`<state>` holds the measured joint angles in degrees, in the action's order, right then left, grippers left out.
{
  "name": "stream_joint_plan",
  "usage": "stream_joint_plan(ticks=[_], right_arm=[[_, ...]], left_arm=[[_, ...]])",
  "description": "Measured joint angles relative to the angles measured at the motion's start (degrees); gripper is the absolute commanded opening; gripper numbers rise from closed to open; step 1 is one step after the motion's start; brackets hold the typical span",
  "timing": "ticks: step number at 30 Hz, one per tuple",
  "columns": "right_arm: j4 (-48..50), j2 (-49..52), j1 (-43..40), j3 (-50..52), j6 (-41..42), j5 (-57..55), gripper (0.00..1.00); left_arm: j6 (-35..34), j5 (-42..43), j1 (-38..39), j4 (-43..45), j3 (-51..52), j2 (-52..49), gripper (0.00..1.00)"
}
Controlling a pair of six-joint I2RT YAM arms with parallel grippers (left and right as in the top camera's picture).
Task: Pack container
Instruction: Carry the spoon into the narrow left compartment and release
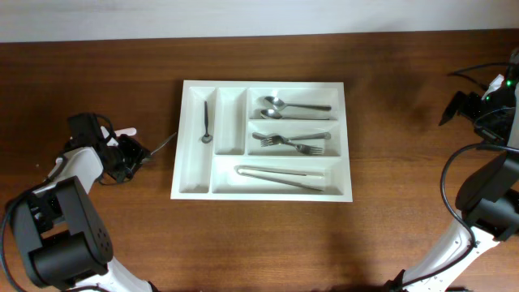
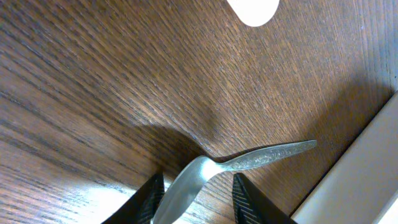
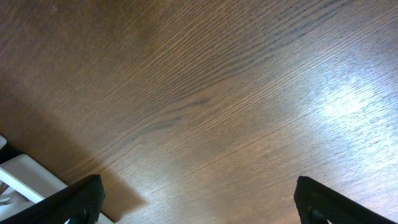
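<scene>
Step in hand: picking up the last loose piece I can see, a spoon lying on the bench just left of the container.

- Container sits centre frame in the overhead view, square to the bench edge. Far-left narrow slot holds one small spoon; the narrow slot next to it looks bare. Of the wide slots, the top one has spoons, the middle one forks and the bottom one a long pale piece, tongs or knives, I cannot tell.
- Left gripper is low at left of frame. On its wrist view the fingers stand narrow on either side of the spoon's bowl, and the handle points right toward the container wall. Whether they have actually clamped it I cannot tell: I read a sliver of gap on the right side.
- Right gripper is parked at upper right of the overhead, fingers wide, nothing between them, well apart from the work.
- A small white object lies on the bench just beyond the spoon. I do not know what it is.

Next move, as I judge it: confirm a firm pinch on the bowl, lift clear of the bench, carry right over the container's near wall and release into a spoon slot. The bowl is curved and slick, so it may swing or slip.
</scene>
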<state>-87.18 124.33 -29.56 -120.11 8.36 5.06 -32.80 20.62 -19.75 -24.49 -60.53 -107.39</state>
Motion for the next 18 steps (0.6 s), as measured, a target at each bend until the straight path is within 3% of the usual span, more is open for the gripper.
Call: stream_joint_plan(ticks=[3,6,8,10,18], right_arm=[[0.0,0.0,0.0,0.0,0.0,0.0,0.99],[0.0,0.0,0.0,0.0,0.0,0.0,0.99],[0.0,0.0,0.0,0.0,0.0,0.0,0.99],[0.0,0.0,0.0,0.0,0.0,0.0,0.99],[0.0,0.0,0.0,0.0,0.0,0.0,0.99]], left_arm=[[0.0,0.0,0.0,0.0,0.0,-0.1,0.29],[0.1,0.0,0.0,0.1,0.0,-0.3,0.19],[-0.1,0.0,0.0,0.1,0.0,-0.6,0.07],[0.0,0.4,0.0,0.2,0.0,-0.8,0.03],[0.0,2.8,0.0,2.0,0.0,-0.7,0.02]])
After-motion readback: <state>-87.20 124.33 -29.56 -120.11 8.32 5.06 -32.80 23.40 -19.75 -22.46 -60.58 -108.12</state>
